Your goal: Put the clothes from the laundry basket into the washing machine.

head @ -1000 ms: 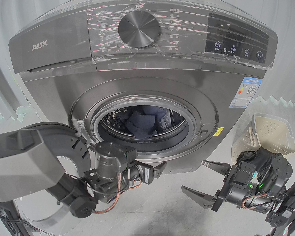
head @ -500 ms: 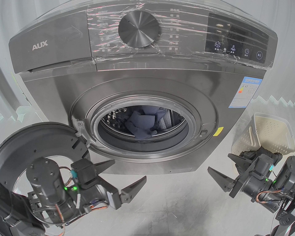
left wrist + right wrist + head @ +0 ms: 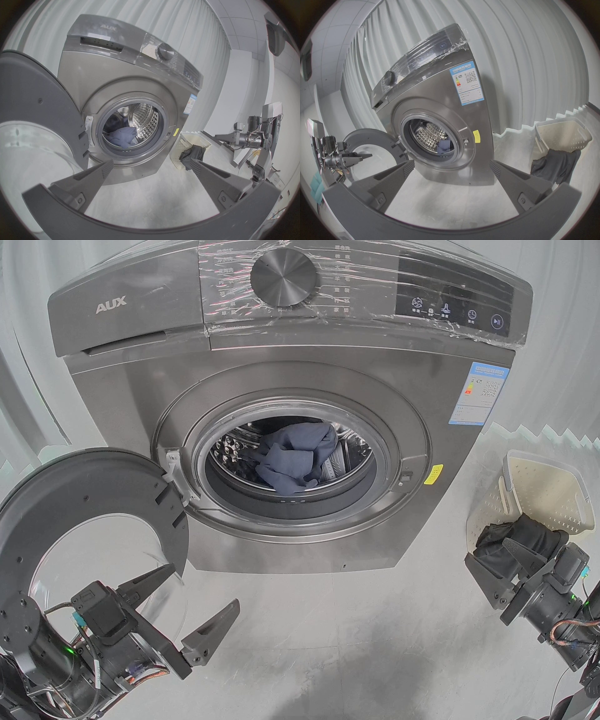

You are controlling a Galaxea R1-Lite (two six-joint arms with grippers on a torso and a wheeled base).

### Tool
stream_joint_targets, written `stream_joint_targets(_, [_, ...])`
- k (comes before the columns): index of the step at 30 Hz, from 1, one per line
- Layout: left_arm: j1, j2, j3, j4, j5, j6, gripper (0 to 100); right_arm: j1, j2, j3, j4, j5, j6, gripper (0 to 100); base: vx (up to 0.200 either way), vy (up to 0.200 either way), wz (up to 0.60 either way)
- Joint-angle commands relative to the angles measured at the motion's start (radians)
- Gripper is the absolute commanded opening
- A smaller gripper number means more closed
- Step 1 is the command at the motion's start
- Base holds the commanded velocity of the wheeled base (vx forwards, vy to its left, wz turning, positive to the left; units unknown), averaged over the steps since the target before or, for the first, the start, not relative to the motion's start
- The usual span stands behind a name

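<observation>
The grey washing machine stands with its round door swung open to the left. A blue garment lies inside the drum, also seen as the blue garment and blue garment. The cream laundry basket leans on the floor right of the machine, a dark garment spilling over its front edge. My right gripper is open and empty just in front of that dark garment. My left gripper is open and empty, well above the floor in front of the open door.
Pale grey floor spreads between the two arms in front of the machine. White curtains hang behind the machine and the basket. The open door juts out close beside my left arm.
The head camera has pulled back, so the machine looks smaller and higher. My left gripper has drawn up and left, away from the drum opening. My right gripper has shifted right, to the basket.
</observation>
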Motion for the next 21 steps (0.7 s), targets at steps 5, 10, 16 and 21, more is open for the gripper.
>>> stream_joint_targets(5, [0.052, -0.052, 0.021, 0.024, 0.023, 0.001, 100, -0.066, -0.171, 0.018, 0.316, 0.001, -0.027, 100, 0.000, 0.000, 0.00])
stream_joint_targets(10, [0.028, -0.152, 0.021, 0.133, 0.078, -0.014, 100, -0.121, -0.317, 0.018, 0.456, -0.012, -0.015, 100, 0.000, -0.080, 0.00])
stream_joint_targets(16, [0.020, -0.270, 0.021, 0.295, 0.112, -0.001, 100, -0.287, -0.534, 0.018, 0.612, 0.001, -0.093, 100, 0.000, -0.200, 0.00])
stream_joint_targets(21, [0.028, -0.332, 0.021, 0.356, 0.133, -0.004, 100, -0.396, -0.788, 0.016, 0.874, 0.041, -0.133, 100, 0.000, -0.200, 0.00])
